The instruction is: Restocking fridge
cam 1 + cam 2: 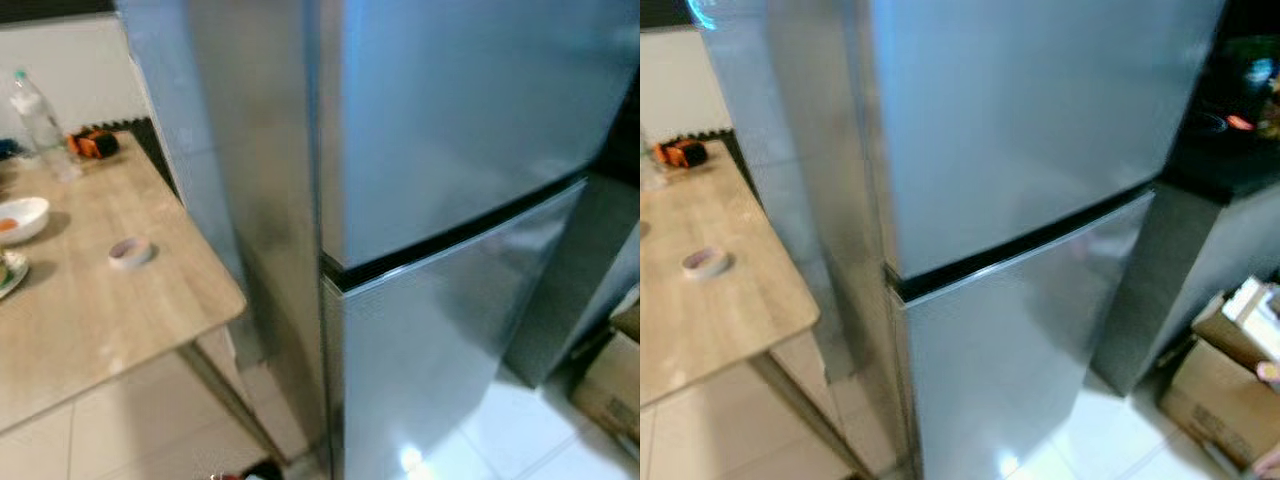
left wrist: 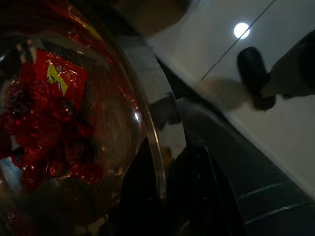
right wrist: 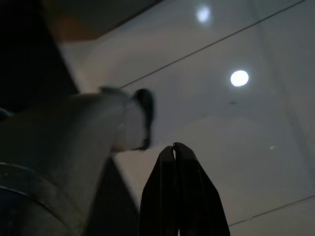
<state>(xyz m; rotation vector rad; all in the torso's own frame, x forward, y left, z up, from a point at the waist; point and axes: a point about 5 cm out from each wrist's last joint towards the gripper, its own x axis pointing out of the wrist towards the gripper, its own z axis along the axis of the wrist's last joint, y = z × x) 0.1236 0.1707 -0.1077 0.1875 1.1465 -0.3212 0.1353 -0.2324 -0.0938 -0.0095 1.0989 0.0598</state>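
steel fridge (image 1: 450, 200) stands closed before you; left gripper (image 2: 162, 187) carries a clear berry tub (image 2: 64, 123) for restocking, right gripper (image 3: 174, 150) pinched empty.

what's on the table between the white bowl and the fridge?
In the left eye view, a roll of tape lies on the wooden table between the white bowl and the fridge; past it, bare tabletop to the edge.

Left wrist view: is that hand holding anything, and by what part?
It looks like a clear container of red berries sits against the left hand, but the fingers and the place of the hold cannot be made out.
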